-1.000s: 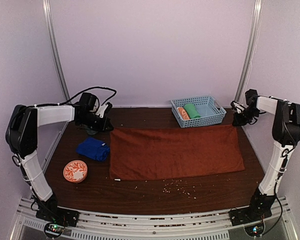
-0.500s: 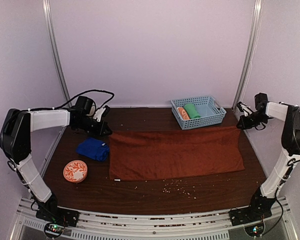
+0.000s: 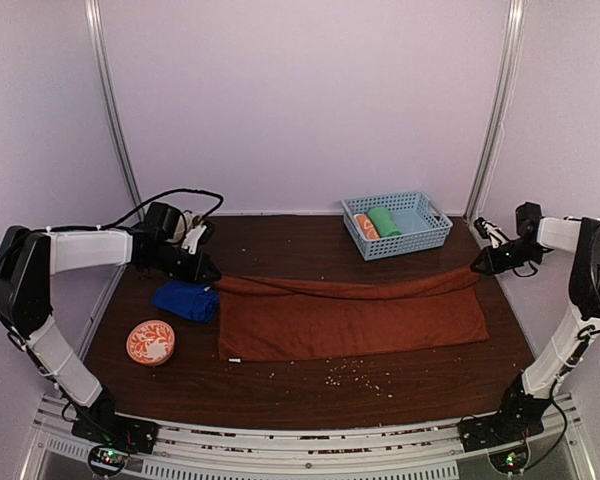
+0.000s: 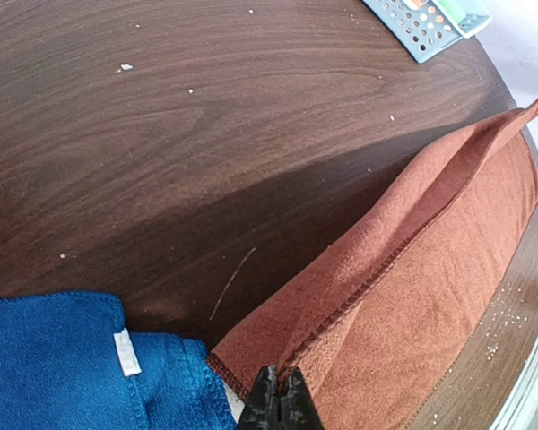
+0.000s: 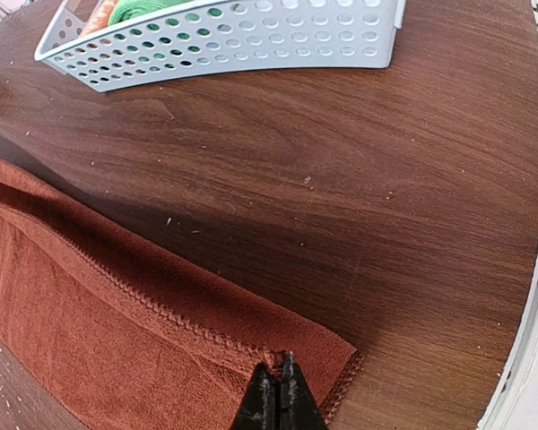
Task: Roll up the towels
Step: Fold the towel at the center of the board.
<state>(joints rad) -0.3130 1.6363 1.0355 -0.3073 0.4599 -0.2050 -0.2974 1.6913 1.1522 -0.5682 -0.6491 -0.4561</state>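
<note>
- Rust-brown towel (image 3: 350, 315): plain, one colour.
- Royal blue towel (image 3: 185, 300), left: small white tag (image 4: 125, 352).
- Far basket (image 3: 405, 243): pale blue, holding a green roll (image 3: 384, 221) and an orange-and-white roll (image 3: 366, 227).
- Near-left dish (image 3: 151, 342): orange, white floral pattern.
- Table (image 3: 430, 375): dark brown wood grain.

White links and black joints on left arm (image 3: 80, 247) and right arm (image 3: 565, 232); slim black left tool (image 4: 280, 405) and right tool (image 5: 282, 394); black cable (image 3: 180, 192) mid-left.

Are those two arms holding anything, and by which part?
Yes, the rust-brown towel: the left gripper pinches its far left corner, the right gripper its far right corner.
</note>
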